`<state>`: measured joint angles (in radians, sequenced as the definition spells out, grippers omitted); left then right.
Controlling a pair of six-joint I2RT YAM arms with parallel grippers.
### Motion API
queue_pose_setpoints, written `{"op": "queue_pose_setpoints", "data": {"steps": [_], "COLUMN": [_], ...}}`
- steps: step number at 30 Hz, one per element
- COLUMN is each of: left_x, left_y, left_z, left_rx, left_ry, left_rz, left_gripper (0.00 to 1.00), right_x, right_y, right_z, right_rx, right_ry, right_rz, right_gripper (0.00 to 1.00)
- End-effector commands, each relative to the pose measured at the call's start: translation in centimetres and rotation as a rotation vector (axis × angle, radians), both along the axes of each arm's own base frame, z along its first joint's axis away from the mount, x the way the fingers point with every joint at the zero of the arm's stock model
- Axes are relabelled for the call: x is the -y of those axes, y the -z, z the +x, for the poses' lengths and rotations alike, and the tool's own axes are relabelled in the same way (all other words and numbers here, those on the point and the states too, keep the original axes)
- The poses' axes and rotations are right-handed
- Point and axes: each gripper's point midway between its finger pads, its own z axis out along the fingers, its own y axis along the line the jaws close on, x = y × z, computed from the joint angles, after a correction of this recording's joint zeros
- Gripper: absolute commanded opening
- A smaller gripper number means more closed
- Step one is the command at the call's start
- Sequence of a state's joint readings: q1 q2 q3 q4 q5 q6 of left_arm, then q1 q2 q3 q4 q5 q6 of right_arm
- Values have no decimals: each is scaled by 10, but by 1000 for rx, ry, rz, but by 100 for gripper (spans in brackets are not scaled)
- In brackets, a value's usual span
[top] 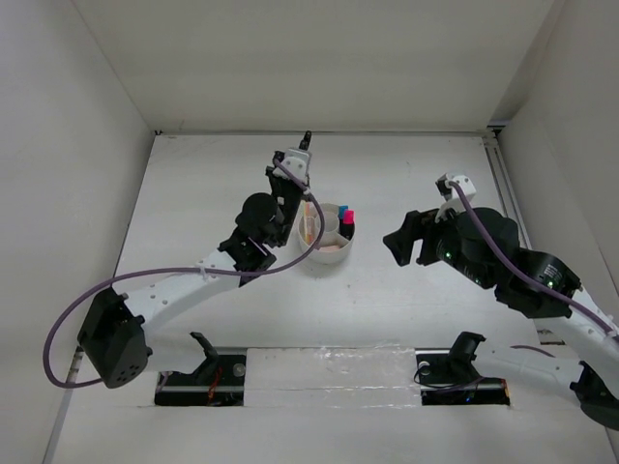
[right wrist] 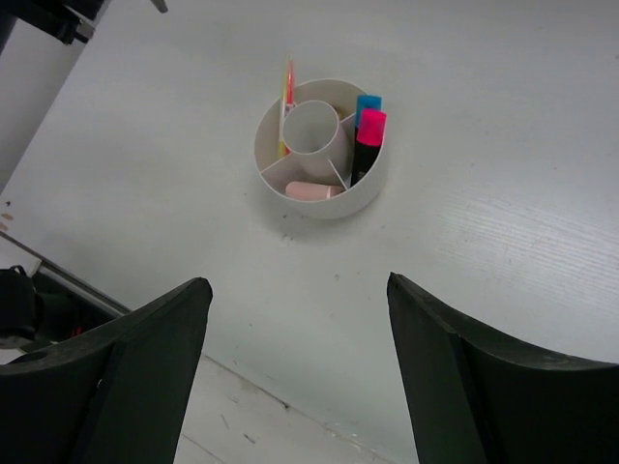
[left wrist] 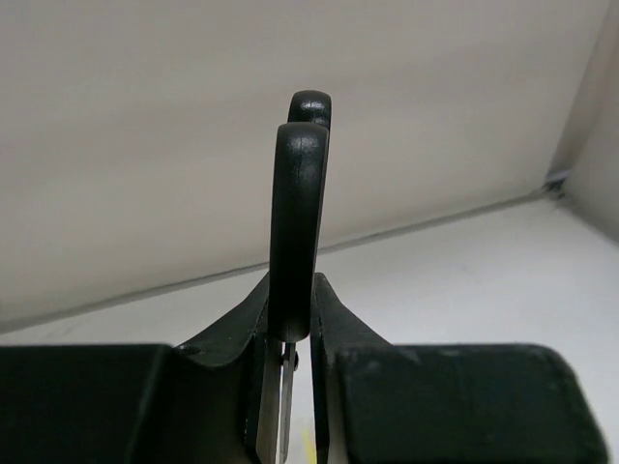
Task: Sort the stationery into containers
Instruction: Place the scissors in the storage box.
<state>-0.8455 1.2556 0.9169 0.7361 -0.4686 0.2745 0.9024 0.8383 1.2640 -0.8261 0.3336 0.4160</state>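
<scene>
Black-handled scissors (left wrist: 298, 222) are pinched in the left hand (top: 290, 166). In the top view their handle loops point toward 12 o'clock, and the blades run back between the pressed-together fingers, long axis in line with the hand. They are held above the bench (top: 193, 213), at 11 o'clock of the white organizer (right wrist: 329, 208). The right hand (right wrist: 300, 372), at the organizer's 3 o'clock, is spread and holds nothing.

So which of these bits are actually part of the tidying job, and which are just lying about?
Part of the job: scissors, round white organizer, pink-capped marker, blue-capped marker, thin pens, eraser.
Just there: purple cables, clear strip at the front edge.
</scene>
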Motion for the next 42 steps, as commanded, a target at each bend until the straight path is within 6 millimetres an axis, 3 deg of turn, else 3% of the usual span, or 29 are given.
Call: {"op": "queue_pose_setpoints", "data": {"steps": [1, 9, 10, 12, 13, 15, 17, 22, 24, 29, 34, 42], "left_x": [13, 12, 15, 18, 23, 29, 40, 41, 41, 40, 50, 55], "left_y": [-46, -23, -10, -10, 3, 5, 21, 30, 45, 50, 75, 80], "left_z": [-8, 4, 3, 0, -1, -4, -5, -8, -8, -18, -16, -17], "left_rx": [86, 78, 67, 71, 52, 59, 37, 33, 4, 47, 6, 42], "left_ry": [137, 319, 336, 362, 386, 426, 468, 490, 485, 524, 549, 582], "left_rz": [-288, -416, -402, -434, -413, -417, -388, -420, -406, -414, -383, -402], "left_gripper": [0, 0, 0, 0, 0, 0, 0, 0, 0, 0, 0, 0], "right_x": [-6, -1, -2, -4, -4, -5, -1, 1, 1, -1, -2, -2], "right_y": [-8, -6, -6, 1, 1, 6, 6, 8, 12, 15, 19, 22], "right_z": [1, -7, -8, -7, -7, -7, -10, -12, -11, -11, -12, -12], "right_rx": [21, 71, 69, 61, 56, 48, 56, 57, 51, 50, 37, 38], "right_ry": [-16, -38, -47, -47, -44, -44, -44, -41, -41, -41, -46, -46], "right_rz": [53, 111, 113, 104, 111, 102, 111, 126, 119, 117, 119, 121], "right_gripper": [80, 84, 84, 86, 86, 87, 89, 97, 98, 100, 100, 100]}}
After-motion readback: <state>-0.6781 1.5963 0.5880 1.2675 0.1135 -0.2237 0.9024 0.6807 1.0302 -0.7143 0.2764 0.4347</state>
